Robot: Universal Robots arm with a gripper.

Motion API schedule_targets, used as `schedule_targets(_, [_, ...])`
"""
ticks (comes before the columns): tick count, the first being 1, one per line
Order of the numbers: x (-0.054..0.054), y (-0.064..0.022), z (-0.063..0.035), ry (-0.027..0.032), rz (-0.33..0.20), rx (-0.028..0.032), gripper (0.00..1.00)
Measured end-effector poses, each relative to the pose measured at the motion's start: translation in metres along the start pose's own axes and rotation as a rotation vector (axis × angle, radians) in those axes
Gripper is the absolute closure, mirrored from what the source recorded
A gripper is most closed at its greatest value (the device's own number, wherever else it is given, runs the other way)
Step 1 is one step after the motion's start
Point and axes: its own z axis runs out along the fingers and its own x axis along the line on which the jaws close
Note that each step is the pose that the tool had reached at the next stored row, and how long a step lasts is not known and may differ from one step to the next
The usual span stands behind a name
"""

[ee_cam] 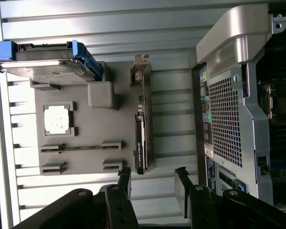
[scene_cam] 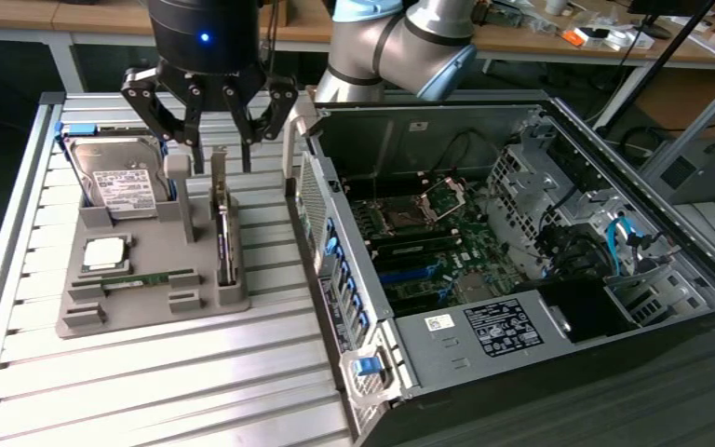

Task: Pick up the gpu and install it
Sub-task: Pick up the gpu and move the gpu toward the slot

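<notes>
The gpu [scene_cam: 222, 228] stands on its long edge in a slot along the side of the grey holder [scene_cam: 146, 312] that faces the computer case, its silvery bracket at the far end. In the wrist view the gpu [ee_cam: 141, 129] is a thin dark strip on the holder [ee_cam: 90, 126]. My gripper [scene_cam: 219, 149] hangs open well above the gpu's near end, one finger on each side, touching nothing. In the wrist view the black fingertips [ee_cam: 125, 180] of the gripper [ee_cam: 152, 183] stand wide apart, with nothing between them.
The holder also carries a hard drive [scene_cam: 115, 182] in a blue frame, a silver processor [scene_cam: 105, 251] and a green memory stick [scene_cam: 146, 277]. At the exterior view's right, close beside the holder, lies the open computer case [scene_cam: 519, 233], seen with its perforated rear panel [ee_cam: 226, 119].
</notes>
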Motion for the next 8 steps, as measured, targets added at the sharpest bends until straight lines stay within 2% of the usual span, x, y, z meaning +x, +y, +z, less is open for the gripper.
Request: schedule_targets(8, [0.0004, -0.0002, 0.004, 0.0, 0.0, -0.0001, 0.5])
